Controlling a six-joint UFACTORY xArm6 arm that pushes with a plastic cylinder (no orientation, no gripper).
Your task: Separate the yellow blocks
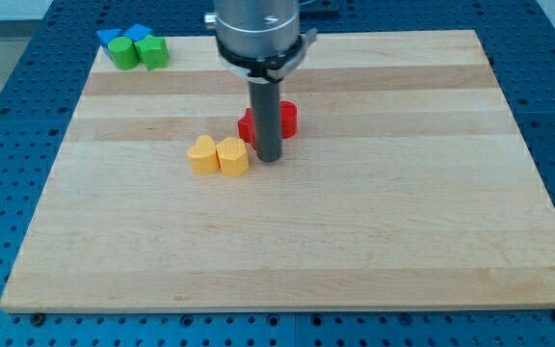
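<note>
Two yellow blocks lie side by side, touching, left of the board's middle: a yellow heart-like block (pixel 201 154) on the left and a yellow block (pixel 232 156) on the right. My tip (pixel 269 158) rests on the board just right of the right yellow block, close to it, with a small gap. Red blocks (pixel 286 120) sit directly behind the rod, partly hidden by it.
Two green blocks (pixel 150 52) and blue blocks (pixel 123 37) cluster at the board's top left corner. The wooden board (pixel 374 231) lies on a blue perforated table; its edges are near the view's borders.
</note>
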